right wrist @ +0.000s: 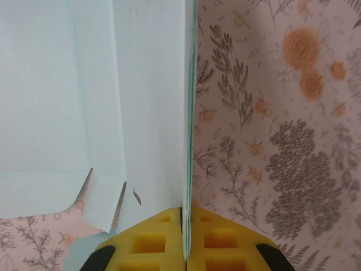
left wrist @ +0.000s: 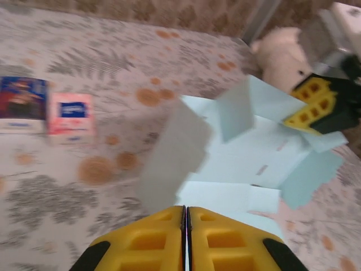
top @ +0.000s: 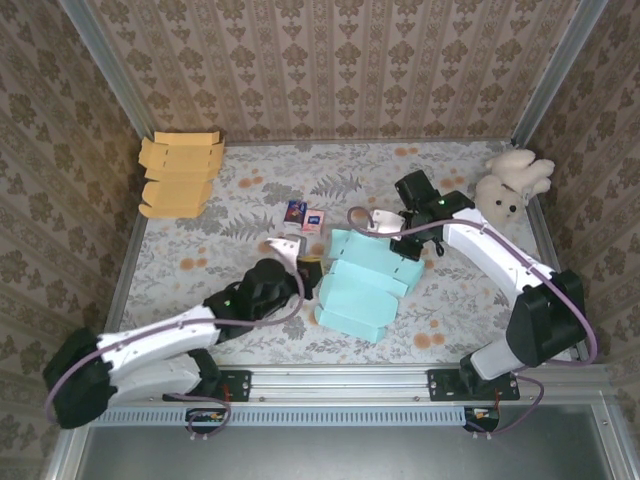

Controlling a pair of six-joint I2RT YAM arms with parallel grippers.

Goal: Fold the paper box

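Item: paper box [top: 365,290], pale blue-green, a partly folded blank with several flaps raised.
Location: middle of the table [top: 200,235], on the floral cover, between the two arms.
Left gripper [left wrist: 185,210]: at the box's left edge, yellow pads drawn together with only a hairline seam between them. Whether a paper edge is caught in that seam cannot be told.
Flap by left gripper: one panel stands just beyond the pads, blurred in the left wrist view.
Right gripper [right wrist: 184,212]: at the box's far right corner, pads pressed closed on a thin upright panel of the box, whose edge runs straight up out of them.
Box upper face: the right wrist view shows a wide sheet to the left of the pinched panel, with small cut tabs along its lower edge.
Cardboard blanks [top: 180,175]: tan, lying flat in the far left corner, well apart from the box.
Small packs: one dark blue [top: 293,212], one pink and white [top: 314,220], side by side just beyond the box.
Plush toy [top: 510,185]: cream, at the far right edge, near the right arm.
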